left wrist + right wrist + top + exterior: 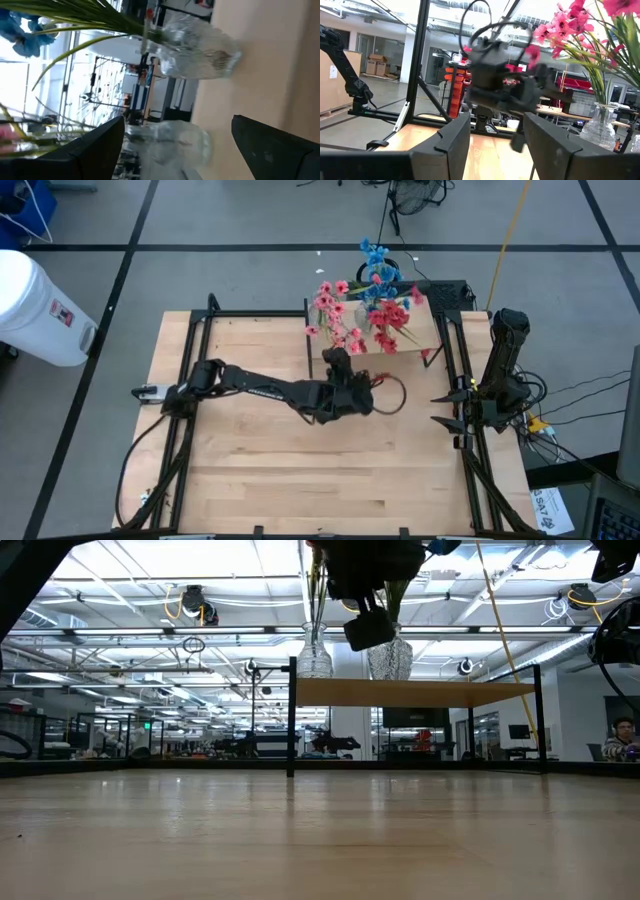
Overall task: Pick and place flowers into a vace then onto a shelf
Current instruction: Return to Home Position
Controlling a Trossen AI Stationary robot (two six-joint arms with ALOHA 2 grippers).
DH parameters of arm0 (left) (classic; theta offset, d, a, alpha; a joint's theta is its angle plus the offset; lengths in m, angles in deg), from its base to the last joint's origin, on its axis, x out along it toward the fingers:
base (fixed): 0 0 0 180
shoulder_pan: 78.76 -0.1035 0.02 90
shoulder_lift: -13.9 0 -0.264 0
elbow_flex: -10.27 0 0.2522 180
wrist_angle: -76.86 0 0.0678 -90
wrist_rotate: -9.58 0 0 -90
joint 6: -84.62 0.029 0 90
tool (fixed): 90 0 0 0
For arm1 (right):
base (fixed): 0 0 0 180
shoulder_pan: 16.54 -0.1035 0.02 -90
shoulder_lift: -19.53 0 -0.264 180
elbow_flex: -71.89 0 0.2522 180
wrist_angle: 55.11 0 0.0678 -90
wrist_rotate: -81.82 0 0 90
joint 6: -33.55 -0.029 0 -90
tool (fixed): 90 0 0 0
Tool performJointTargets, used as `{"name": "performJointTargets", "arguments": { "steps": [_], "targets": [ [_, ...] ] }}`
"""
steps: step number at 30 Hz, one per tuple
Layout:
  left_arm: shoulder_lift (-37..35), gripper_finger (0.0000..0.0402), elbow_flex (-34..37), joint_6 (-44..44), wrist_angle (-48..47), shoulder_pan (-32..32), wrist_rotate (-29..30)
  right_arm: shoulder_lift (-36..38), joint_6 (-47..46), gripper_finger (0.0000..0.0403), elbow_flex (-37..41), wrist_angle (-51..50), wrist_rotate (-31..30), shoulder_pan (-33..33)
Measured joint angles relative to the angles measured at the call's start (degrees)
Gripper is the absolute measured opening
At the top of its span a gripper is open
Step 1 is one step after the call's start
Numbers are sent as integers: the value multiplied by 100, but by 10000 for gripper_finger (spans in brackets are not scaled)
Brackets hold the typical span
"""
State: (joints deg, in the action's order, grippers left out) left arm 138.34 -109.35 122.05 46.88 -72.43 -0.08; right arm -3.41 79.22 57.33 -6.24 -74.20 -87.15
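Two clear vases (pixel 314 658) of flowers (pixel 365 310) stand on the shelf (pixel 410 692), upper centre of the high view — the left end effector (pixel 337 360) hovers just below it, fingers apart; the right end effector (pixel 443 410), also spread, waits at right above the tabletop (pixel 300 470)

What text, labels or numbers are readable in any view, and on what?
Nothing reads clearly in any view.
White barrel, beside the table: red and dark label, too small to read.
Left arm: pale lettering on the forearm, too small to read.
White sheet on the floor by the table's corner: dark print, too small to read.
Cardboard box in the room behind: white label, blurred.
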Motion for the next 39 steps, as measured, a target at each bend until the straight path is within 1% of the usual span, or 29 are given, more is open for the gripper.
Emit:
{"name": "performJointTargets", "arguments": {
  "steps": [3, 8, 10, 12, 13, 15, 17, 21, 22, 23, 26, 28, 30, 33, 36, 39],
  "targets": [
    [0, 367, 0, -1018, -836, 154, -83, 1, 0, 174, 0, 2, 0, 2],
    [2, 365, 0, -3032, -2361, 427, -204, 2, 0, 176, -2, 2, 0, 0],
    [2, 354, 0, -3948, -3036, 553, -209, 0, 0, 178, 0, 0, -2, 0],
    [2, 327, 0, -4814, -3727, 674, -417, 2, 1, 178, -2, 0, -1, 1],
    [2, 309, 0, -5196, -4037, 723, -572, 1, 0, 178, -2, 0, 0, 2],
    [2, 258, 34, -5948, -4608, 795, -881, 2, 0, 176, -2, 1, -2, 2],
    [2, 195, 126, -6601, -5122, 850, -991, 2, 2, 174, -2, 0, 0, 2],
    [4, 48, 227, -8023, -6010, 952, -1013, 2, 0, 175, -2, 1, -2, 1],
    [4, 24, 268, -8341, -6153, 978, -1033, 2, 1, 176, 0, 2, -2, 0],
    [3, 16, 321, -8552, -6267, 1013, -1061, 2, 0, 177, -1, 1, 0, 0],
    [-218, 18, 645, -8874, -6306, 1221, -1089, 2, 0, 177, -2, 2, -2, 1],
    [-554, 13, 957, -9126, -6253, 1456, -1047, 2, 0, 176, 0, 0, -2, 2],
    [-985, 5, 1348, -9211, -6184, 1683, -873, 2, 1, 174, -1, -10, -2, 2],
    [-1921, 7, 2060, -9432, -5928, 1978, -753, 2, 0, 174, -2, -28, -7, 2],
    [-3070, 4, 2928, -9597, -5324, 2368, -226, 2, 0, 177, -2, -36, -6, 2],
    [-4212, 5, 3759, -9444, -4559, 2758, 102, 2, 1, 178, -2, -35, -4, 1]
  ]
}}
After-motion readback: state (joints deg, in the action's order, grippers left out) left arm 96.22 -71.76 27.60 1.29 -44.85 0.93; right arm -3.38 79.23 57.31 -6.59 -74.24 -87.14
